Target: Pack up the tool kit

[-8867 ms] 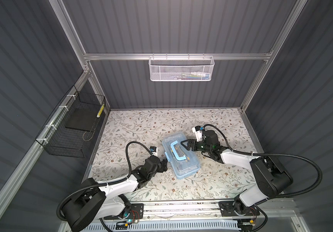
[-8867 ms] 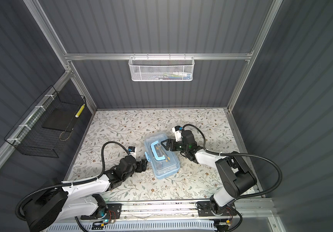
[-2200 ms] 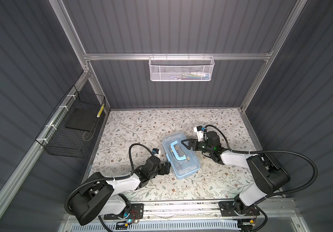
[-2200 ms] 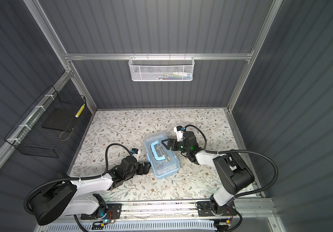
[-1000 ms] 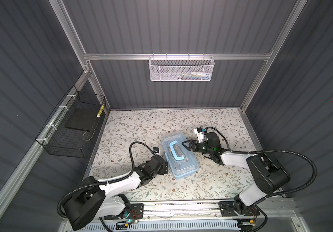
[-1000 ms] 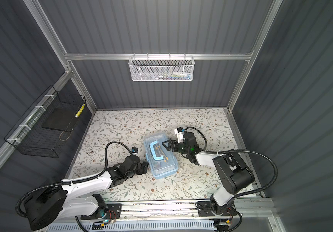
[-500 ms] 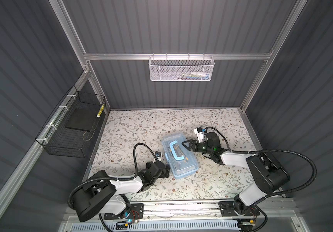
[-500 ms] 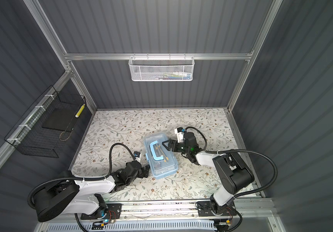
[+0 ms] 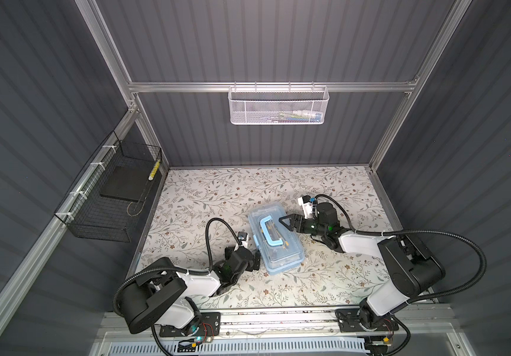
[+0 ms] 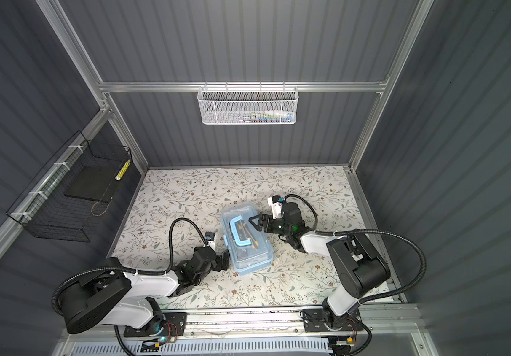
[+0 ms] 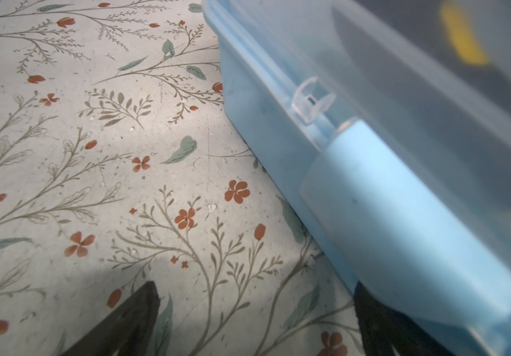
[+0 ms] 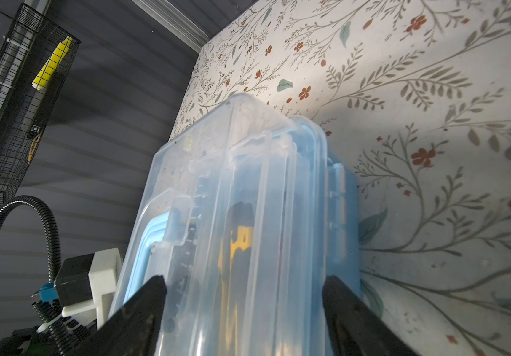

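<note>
Left tool (image 9: 252, 260) spread open, dropped back beside tool kit (image 9: 275, 239) latch | right tool (image 9: 285, 222) open astride closed lid | latching likely next

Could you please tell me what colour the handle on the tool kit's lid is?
The handle is light blue, clearest in a top view.

Both top views are sharp and evenly lit; wrist views show the light-blue plastic box (image 11: 402, 172) blurred, with dark shadows.
</note>
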Controlling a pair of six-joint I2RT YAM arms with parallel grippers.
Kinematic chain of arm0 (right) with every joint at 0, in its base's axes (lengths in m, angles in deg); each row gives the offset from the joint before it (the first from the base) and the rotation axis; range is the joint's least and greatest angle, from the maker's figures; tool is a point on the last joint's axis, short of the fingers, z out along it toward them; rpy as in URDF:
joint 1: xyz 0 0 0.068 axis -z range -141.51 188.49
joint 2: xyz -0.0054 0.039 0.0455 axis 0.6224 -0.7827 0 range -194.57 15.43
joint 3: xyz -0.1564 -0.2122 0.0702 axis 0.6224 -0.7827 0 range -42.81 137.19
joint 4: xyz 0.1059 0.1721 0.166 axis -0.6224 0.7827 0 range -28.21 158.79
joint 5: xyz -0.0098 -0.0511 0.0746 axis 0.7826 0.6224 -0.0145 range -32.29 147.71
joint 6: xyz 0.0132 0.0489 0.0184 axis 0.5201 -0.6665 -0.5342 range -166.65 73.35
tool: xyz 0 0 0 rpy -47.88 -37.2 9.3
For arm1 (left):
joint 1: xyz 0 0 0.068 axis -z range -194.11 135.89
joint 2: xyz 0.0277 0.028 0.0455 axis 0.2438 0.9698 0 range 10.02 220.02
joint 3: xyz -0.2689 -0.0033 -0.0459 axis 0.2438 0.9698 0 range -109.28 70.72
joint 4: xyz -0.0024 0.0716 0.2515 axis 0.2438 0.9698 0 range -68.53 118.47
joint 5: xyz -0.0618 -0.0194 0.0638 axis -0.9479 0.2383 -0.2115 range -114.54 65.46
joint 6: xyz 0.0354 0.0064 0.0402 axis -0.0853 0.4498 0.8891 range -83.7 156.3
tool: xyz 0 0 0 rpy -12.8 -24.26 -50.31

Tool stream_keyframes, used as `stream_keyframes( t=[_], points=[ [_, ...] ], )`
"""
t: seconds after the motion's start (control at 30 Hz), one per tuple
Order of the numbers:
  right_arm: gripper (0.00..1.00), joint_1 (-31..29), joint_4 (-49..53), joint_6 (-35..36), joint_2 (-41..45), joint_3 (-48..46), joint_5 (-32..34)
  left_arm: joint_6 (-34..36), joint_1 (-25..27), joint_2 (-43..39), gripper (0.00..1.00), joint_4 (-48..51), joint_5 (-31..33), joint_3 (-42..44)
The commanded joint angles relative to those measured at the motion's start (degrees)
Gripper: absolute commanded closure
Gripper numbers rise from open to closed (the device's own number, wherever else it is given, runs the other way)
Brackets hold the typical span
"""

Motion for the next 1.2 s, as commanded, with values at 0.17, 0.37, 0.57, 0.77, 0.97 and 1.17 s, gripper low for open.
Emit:
stream_keyframes(
  t=[0.17,0.37,0.57,0.77,0.97,1.17],
  points=[
    [0.19,-0.44,8.89,0.49,-1.05,-1.73,-0.21,-5.72,0.37,-1.16,0.0,8.0,9.46,-2.46],
    [0.19,-0.44,8.39,0.52,-1.2,-1.94,-0.2,-10.94,0.36,-6.88,0.0,21.45,15.7,-3.8],
    [0.19,-0.36,6.33,-0.27,-2.17,-2.03,-0.72,-10.19,0.4,-12.38,0.0,21.99,10.16,-1.58],
    [0.19,-0.35,5.29,-0.56,-2.68,-2.52,-0.99,-1.83,0.4,-11.27,0.0,8.76,-3.94,1.39],
    [0.19,-0.27,5.44,-0.56,-2.2,-2.82,-0.81,-0.13,0.36,-6.81,0.0,3.36,-6.05,0.68],
    [0.19,-0.09,5.99,-0.38,-2.1,-2.84,-0.71,-0.26,0.35,-5.26,0.0,-0.17,-6.53,1.06]
  ],
)
